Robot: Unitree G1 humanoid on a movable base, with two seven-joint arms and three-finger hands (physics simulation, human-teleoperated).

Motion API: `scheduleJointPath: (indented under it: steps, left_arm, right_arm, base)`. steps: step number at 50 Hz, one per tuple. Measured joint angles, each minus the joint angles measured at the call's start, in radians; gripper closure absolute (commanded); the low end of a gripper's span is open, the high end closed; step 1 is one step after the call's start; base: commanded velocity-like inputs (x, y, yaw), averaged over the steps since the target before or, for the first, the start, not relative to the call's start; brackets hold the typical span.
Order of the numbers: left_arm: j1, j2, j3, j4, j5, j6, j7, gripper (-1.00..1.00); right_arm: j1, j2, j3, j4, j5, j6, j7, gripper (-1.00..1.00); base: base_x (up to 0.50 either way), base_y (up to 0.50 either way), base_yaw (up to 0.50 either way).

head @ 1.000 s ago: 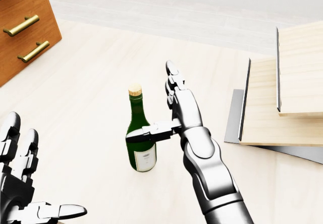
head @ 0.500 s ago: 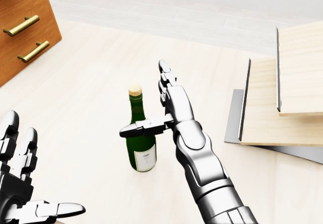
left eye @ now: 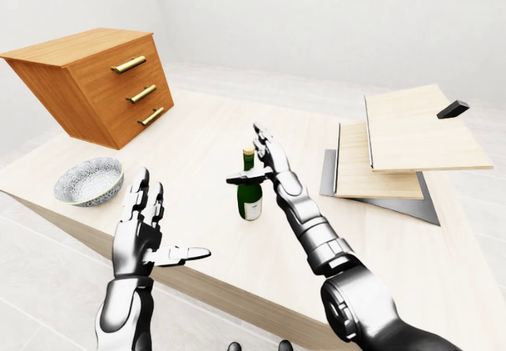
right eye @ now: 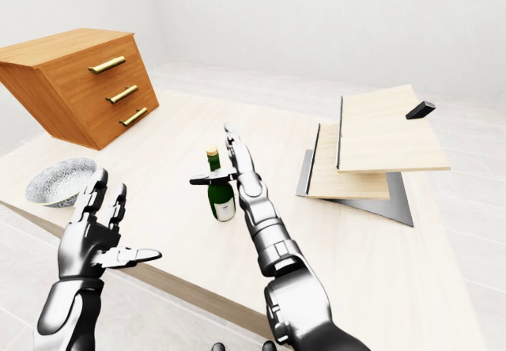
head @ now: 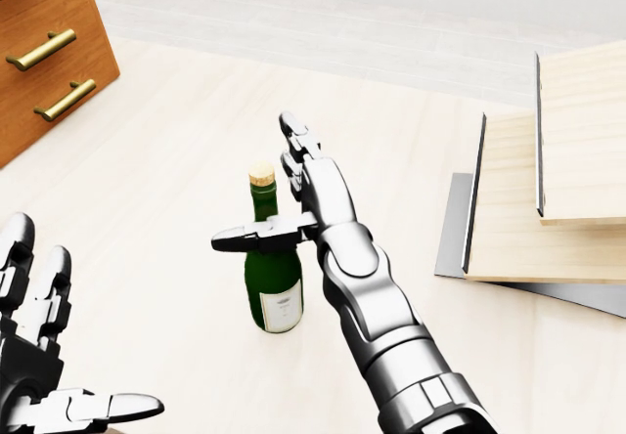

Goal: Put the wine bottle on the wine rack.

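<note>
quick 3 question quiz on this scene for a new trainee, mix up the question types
1. True or false: the right hand is shut on the bottle.
2. Multiple choice: in the left-eye view, where is the bowl? A) right of the rack B) below the drawers, near the table's left end C) in the left hand
3. Fill in: the bottle stands ____ on the table, cork on top.

Key:
1. False; the hand is open beside the bottle, thumb crossing the neck.
2. B
3. upright
</note>
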Motion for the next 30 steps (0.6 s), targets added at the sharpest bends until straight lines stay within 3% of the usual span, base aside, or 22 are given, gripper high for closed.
scheduleJointPath:
  steps: [1, 2, 6, 7, 9, 10, 30]
  left_arm:
    - [0.000, 0.000, 0.001, 0.000, -0.001, 0.000, 0.000, -1.00]
    - [0.001, 0.000, 0.002, 0.000, -0.001, 0.000, -0.001, -1.00]
    - [0.002, 0.001, 0.006, -0.003, -0.004, 0.000, -0.002, -1.00]
    - [0.002, 0.001, 0.007, -0.004, -0.005, 0.000, -0.003, -1.00]
    - [0.002, 0.001, 0.010, -0.005, -0.007, 0.000, -0.004, -1.00]
    - [0.003, 0.001, 0.012, -0.005, -0.008, 0.000, -0.005, -1.00]
    - [0.010, -0.004, 0.021, -0.028, -0.005, 0.000, -0.012, -1.00]
  right_arm:
    - [-0.002, 0.001, 0.000, 0.003, 0.000, -0.002, 0.000, -0.40]
    - [-0.005, 0.002, 0.000, 0.006, 0.000, -0.003, 0.000, 0.43]
    - [-0.013, 0.006, 0.001, 0.018, 0.001, -0.010, 0.000, 0.51]
    - [-0.015, 0.007, 0.001, 0.020, 0.001, -0.011, 0.000, 0.69]
    - [-0.017, 0.009, 0.002, 0.023, 0.001, -0.013, 0.000, 0.81]
    - [-0.018, 0.010, 0.002, 0.023, 0.001, -0.013, 0.000, 1.00]
    - [-0.002, 0.014, 0.012, -0.010, 0.012, -0.004, 0.043, 1.00]
  base:
    - [0.00, 0.00, 0.00]
    - [0.00, 0.00, 0.00]
    - [0.00, 0.00, 0.00]
    - [0.00, 0.00, 0.00]
    - [0.00, 0.00, 0.00]
    - [0.00, 0.00, 0.00]
    - [0.00, 0.00, 0.00]
